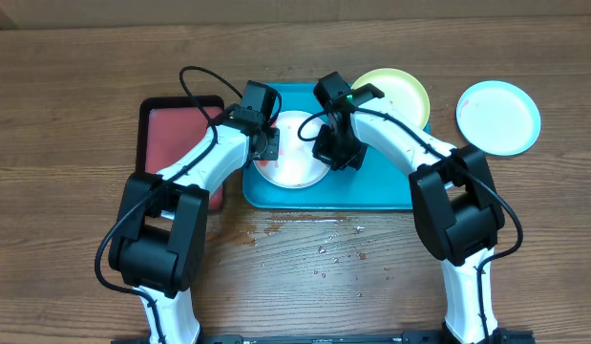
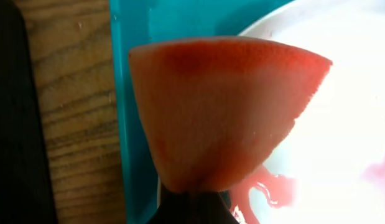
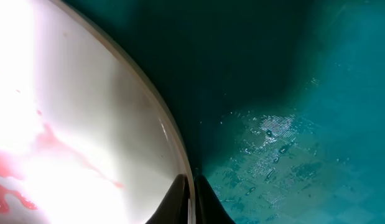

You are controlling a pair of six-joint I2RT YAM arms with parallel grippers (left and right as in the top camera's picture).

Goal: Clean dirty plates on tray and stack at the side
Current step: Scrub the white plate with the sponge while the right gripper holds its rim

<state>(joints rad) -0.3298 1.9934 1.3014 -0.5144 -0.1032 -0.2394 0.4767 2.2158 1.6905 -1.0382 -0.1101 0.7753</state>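
The left gripper (image 2: 192, 200) was clamped on the narrow end of a pink, red-stained sponge (image 2: 217, 112), which fanned out over the left edge of the white plate (image 1: 300, 153). The right gripper (image 3: 192, 190) had its fingers pressed together on that plate's right rim, pinching it. Red sauce smears (image 2: 267, 186) streaked the plate, which lay in the left half of the teal tray (image 1: 390, 186). The yellow-green plate (image 1: 398, 91) sat at the tray's far right corner. The light blue plate (image 1: 498, 117) lay on the table (image 1: 66, 96), right of the tray. A red tray (image 1: 171, 134) lay just left of the teal one.
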